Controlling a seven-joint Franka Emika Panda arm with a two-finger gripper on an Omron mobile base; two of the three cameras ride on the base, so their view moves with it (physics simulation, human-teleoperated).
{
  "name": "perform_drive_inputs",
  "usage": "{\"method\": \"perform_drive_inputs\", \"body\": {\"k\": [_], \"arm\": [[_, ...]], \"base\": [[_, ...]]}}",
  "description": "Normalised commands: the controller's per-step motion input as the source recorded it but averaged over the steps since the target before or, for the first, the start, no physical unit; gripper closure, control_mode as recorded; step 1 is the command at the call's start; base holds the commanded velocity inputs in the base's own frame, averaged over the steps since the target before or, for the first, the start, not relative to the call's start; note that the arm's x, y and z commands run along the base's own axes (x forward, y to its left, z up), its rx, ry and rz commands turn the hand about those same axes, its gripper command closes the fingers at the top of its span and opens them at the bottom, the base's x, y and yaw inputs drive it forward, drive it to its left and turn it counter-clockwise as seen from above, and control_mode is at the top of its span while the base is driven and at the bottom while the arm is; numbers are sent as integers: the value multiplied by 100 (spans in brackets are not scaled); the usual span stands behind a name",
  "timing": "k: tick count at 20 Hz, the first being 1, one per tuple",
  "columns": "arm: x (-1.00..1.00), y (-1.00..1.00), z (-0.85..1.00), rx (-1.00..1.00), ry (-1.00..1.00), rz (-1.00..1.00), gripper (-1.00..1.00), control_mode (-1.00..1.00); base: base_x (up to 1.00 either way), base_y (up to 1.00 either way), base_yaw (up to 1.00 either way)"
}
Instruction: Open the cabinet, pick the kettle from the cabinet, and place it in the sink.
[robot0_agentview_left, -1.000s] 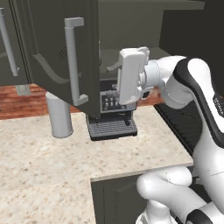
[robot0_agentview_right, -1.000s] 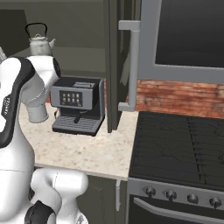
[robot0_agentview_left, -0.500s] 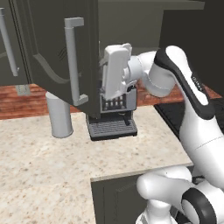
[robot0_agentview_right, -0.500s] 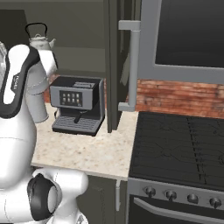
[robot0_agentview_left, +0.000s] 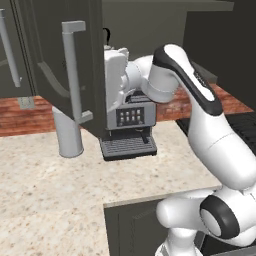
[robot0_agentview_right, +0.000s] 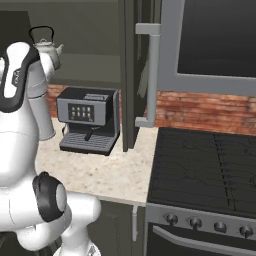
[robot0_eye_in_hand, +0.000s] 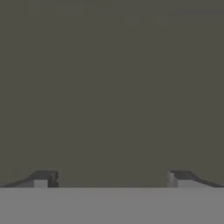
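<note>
My pincer (robot0_eye_in_hand: 109, 179) is spread wide, pinching nothing, pushing the cabinet door further open from the inside; the kettle (robot0_agentview_right: 46, 46) sits up on the cabinet (robot0_agentview_right: 95, 35) shelf, far left, behind the swung-open door (robot0_agentview_left: 60, 60).

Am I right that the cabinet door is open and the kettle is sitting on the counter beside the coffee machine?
Not quite: the kettle sits on the shelf inside the open cabinet, above the coffee machine, as the right base view shows. The door is indeed open.
</note>
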Motion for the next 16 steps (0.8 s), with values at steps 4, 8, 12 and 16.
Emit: {"method": "perform_drive_inputs", "body": {"k": [4,8,12,16], "arm": [[-3,39,0,0,0,14,-100,-100],[-9,44,0,0,-6,11,-100,-100],[-7,50,-8,-2,-10,4,-100,-100],[0,46,-14,-1,-10,0,-100,-100]], "base": [[0,0,0],[0,0,0],[0,0,0],[0,0,0]]}}
